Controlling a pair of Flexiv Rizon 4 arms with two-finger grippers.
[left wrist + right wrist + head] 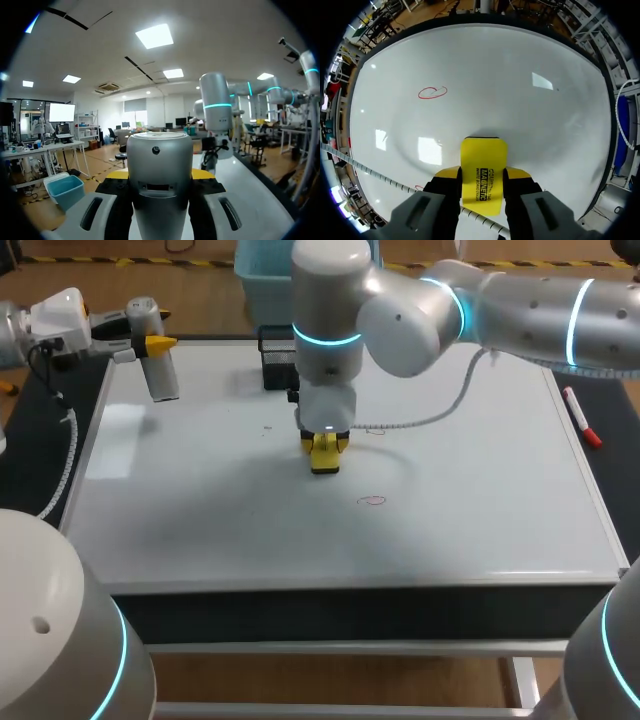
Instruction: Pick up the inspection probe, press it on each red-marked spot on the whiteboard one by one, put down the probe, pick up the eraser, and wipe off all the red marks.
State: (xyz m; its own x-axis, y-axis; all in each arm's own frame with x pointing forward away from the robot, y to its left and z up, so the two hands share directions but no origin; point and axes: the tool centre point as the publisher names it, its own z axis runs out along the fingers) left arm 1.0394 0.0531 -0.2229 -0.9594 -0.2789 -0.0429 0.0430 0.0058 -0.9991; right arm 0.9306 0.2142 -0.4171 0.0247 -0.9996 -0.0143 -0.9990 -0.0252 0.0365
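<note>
The whiteboard [200, 520] covers the table. My right gripper [326, 448] points straight down over its middle, shut on the yellow eraser [325, 456], which rests on or just above the board. In the right wrist view the eraser [483, 172] sticks out between the fingers [451, 176]. One red mark [372, 501] lies nearer the front; ahead of the eraser it shows as a red loop [432, 92]. A fainter red mark [375, 431] sits just right of the gripper. Over the board's far left corner my left gripper [150, 344] is shut on the silver probe [160, 375], [160, 185].
A red marker pen [580, 416] lies off the board's right edge. A black holder [277, 360] stands at the back, behind the right gripper. A white coiled cable [430, 420] trails from the right arm over the board.
</note>
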